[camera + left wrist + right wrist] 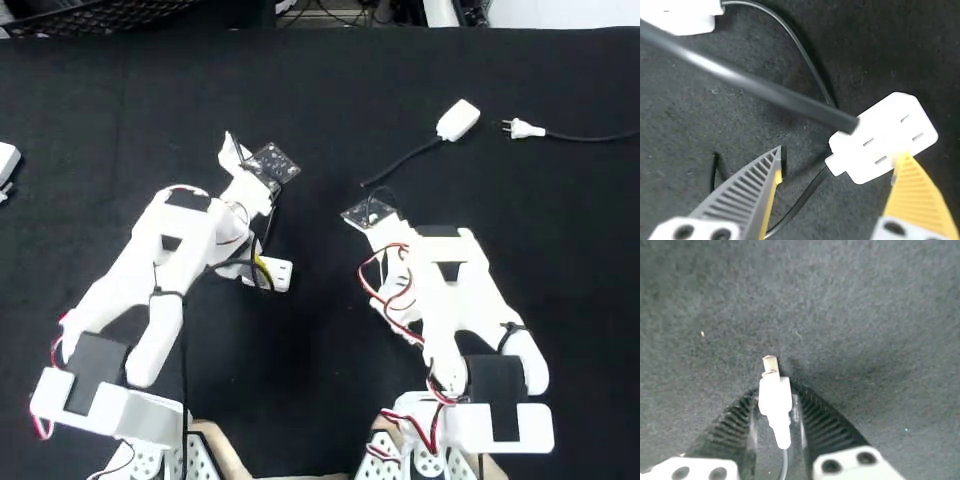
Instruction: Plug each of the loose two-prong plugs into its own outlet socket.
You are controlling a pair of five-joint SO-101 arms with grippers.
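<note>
Left arm: your left arm is folded low over the black counter, with its wrist above a white outlet socket.
Left jaws: apart and clamped on nothing. The grey one stands clear of the socket and the yellow one meets its near corner (real contact or only overlap, you cannot tell).
Outlet socket: it lies on the counter with its slotted face turned to the wrist camera. A thick black cord reaches one end of it. The open jaws are still moving and do not brace the block yet.
Right arm: your right arm sits beside the left one, with its wrist low.
Right jaws: closed together on a white two-prong plug, gripped by the body so the metal tip sticks out ahead, very near the counter. A thin cord trails back between them.
Far pair: another white socket on its own cord, with a loose plug just beside it, not touching, prongs aimed at it.
Progress: judging by this, no plug is seated yet.
Next move: you would carry the held plug to the socket and square the prongs to one slot pair.
Risk: a light socket may skate away, and tilted prongs may jam.
</note>
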